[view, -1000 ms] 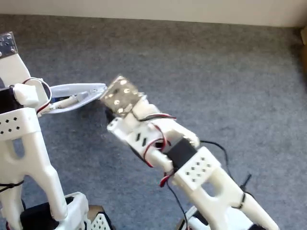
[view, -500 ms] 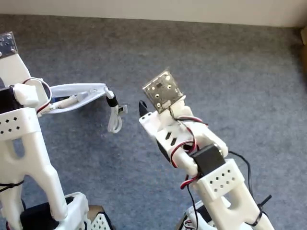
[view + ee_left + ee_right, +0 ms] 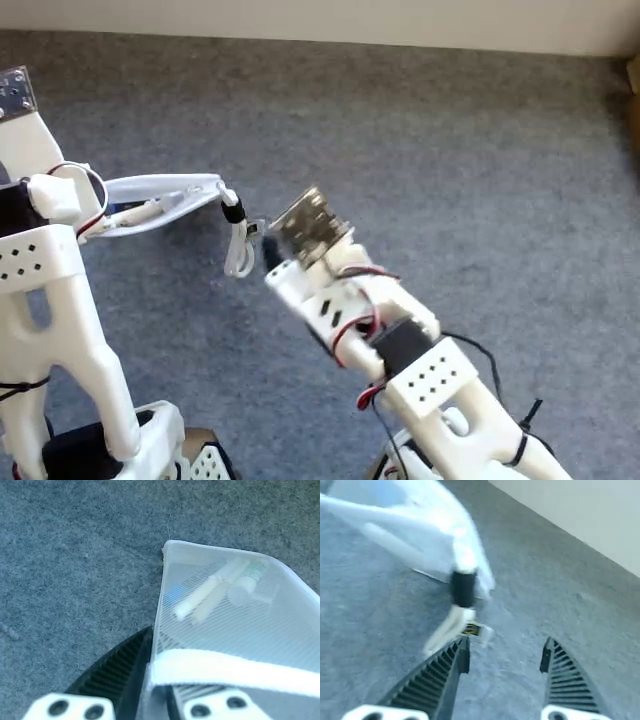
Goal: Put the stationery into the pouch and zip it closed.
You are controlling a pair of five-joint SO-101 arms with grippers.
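Observation:
The white mesh pouch [image 3: 235, 625] holds stationery: pale pens [image 3: 200, 597] and a green-tipped piece [image 3: 256, 570] show through the mesh. My left gripper [image 3: 160, 680] is shut on the pouch's white edge band. In the high view the pouch [image 3: 165, 200] is held above the carpet at the left, with its zip pull strap [image 3: 238, 245] hanging loose off its right end. My right gripper [image 3: 505, 656] is open, just short of the strap [image 3: 451, 625], which lies beside one fingertip without being held. In the high view that right gripper [image 3: 268, 258] sits right of the strap.
Grey carpet [image 3: 480, 170] covers the whole surface, with open room to the right and behind. A pale wall [image 3: 350, 20] runs along the back. The left arm's white body [image 3: 45, 280] stands over the pouch's left end.
My right gripper left the pouch's right end, pulled back to the right, then came in toward the strap again. The strap now hangs free. The left arm and pouch stayed still.

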